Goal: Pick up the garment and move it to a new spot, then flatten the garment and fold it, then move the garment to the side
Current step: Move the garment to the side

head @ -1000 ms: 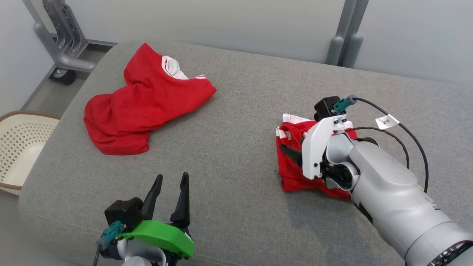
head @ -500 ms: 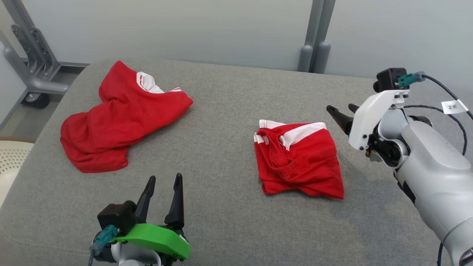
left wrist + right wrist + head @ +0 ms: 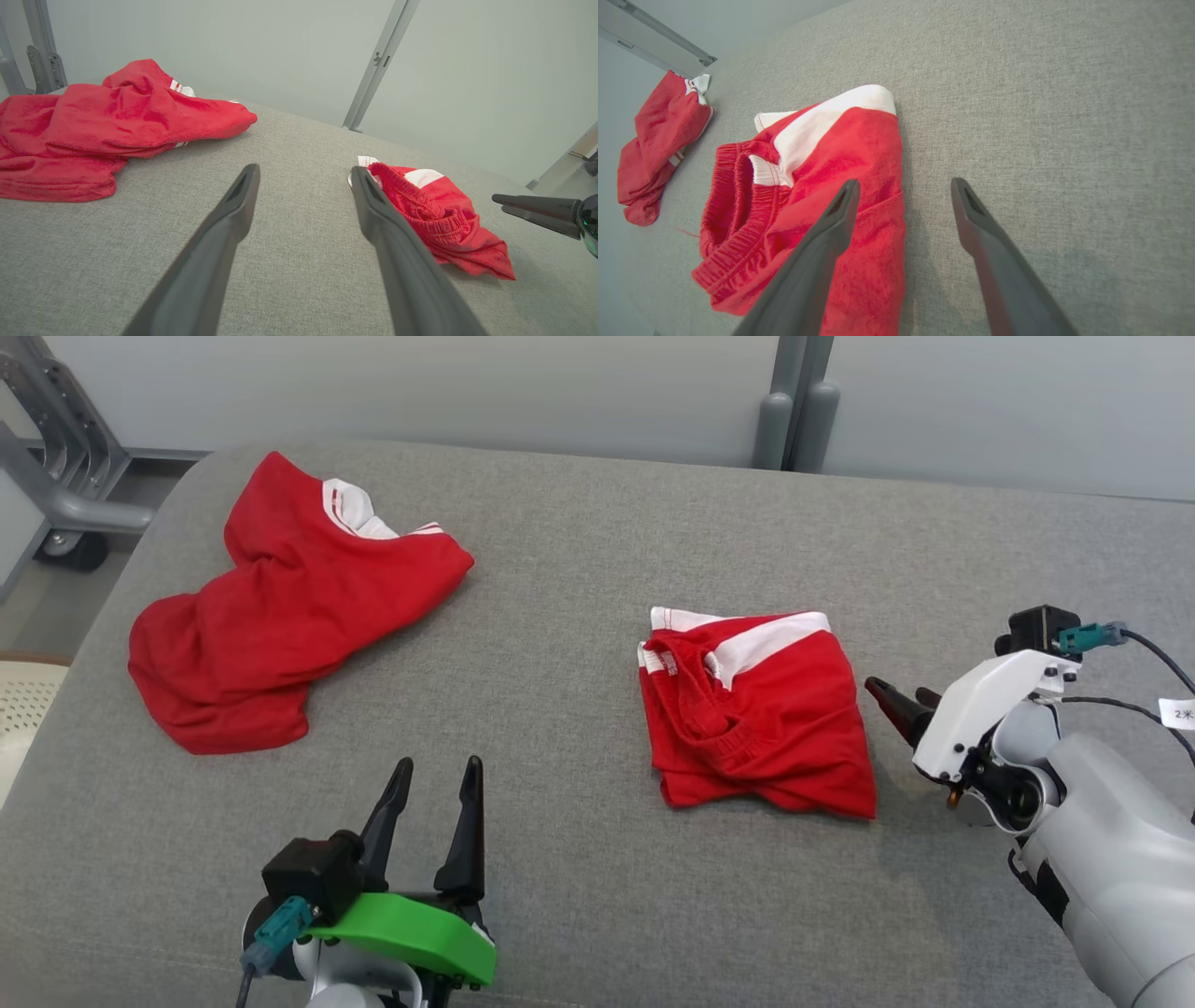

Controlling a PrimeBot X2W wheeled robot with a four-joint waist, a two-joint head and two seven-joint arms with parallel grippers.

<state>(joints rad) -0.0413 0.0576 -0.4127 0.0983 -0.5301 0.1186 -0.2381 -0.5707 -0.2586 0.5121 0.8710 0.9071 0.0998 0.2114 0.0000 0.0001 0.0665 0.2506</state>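
One wide grey cushion (image 3: 597,523) bears everything here; on its far left part sprawls the crumpled red garment (image 3: 280,607), heaped in thick overlapping folds; well apart from it, toward the right, lies the folded red garment (image 3: 756,719), a compact bundle with a white band (image 3: 766,639) across its far edge and the elastic waistband (image 3: 705,709) bunched on its left side; judging by that, one piece looks finished and is next to be picked up and moved, so that is the step to do well; the left gripper (image 3: 439,763) is near the front edge, jaws spread wide and empty, fingers pointing at bare cushion between the two garments; the right gripper (image 3: 894,687) hangs just beside the folded bundle's right edge, apart from it, jaws likewise wide and holding nothing; best to send the right gripper in to the bundle's right side and close it there, while the left one stays put, since a pinch on that side should lift cloth rather than drag it; raise it until the hem clears the cushion before travelling; smallest of all, the white trim (image 3: 350,509) at the far end is a handy mark for finding the waist when flattening
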